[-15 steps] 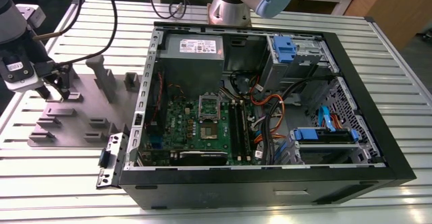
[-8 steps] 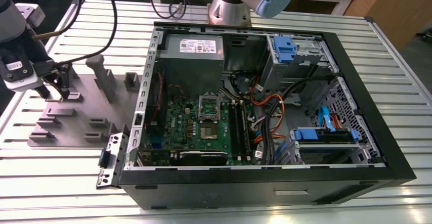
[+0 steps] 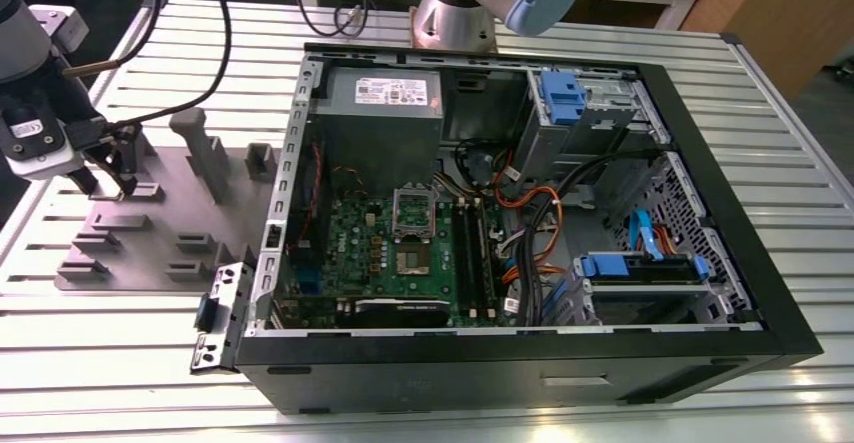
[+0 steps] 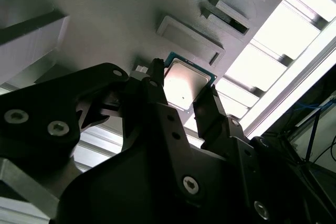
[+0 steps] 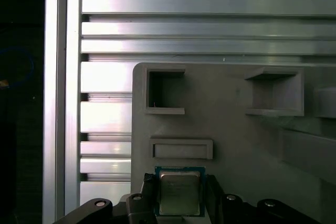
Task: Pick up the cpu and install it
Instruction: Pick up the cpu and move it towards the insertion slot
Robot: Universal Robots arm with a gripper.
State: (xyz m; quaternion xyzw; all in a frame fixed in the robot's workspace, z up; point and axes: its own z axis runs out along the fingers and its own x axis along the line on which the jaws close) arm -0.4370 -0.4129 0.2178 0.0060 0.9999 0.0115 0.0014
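The cpu (image 4: 185,83), a small flat square chip with a silvery top and green rim, sits between my two dark fingers in both wrist views, low over the grey fixture plate (image 4: 105,19). In the first wrist view the cpu (image 5: 178,193) has a finger close against each side edge. My gripper (image 3: 123,185) is at the exterior view's left, reaching down to the fixture plate (image 3: 174,238) beside the open computer case (image 3: 694,293). The green motherboard (image 3: 367,248) lies inside the case, its silver socket frame (image 3: 412,206) near the middle.
The fixture plate carries raised blocks and pockets (image 5: 164,90) around my fingers. Inside the case are a grey power supply (image 3: 380,98), blue drive brackets (image 3: 645,268) and bundled cables (image 3: 534,213). Black cables (image 3: 200,53) hang over the slatted metal table (image 3: 120,353).
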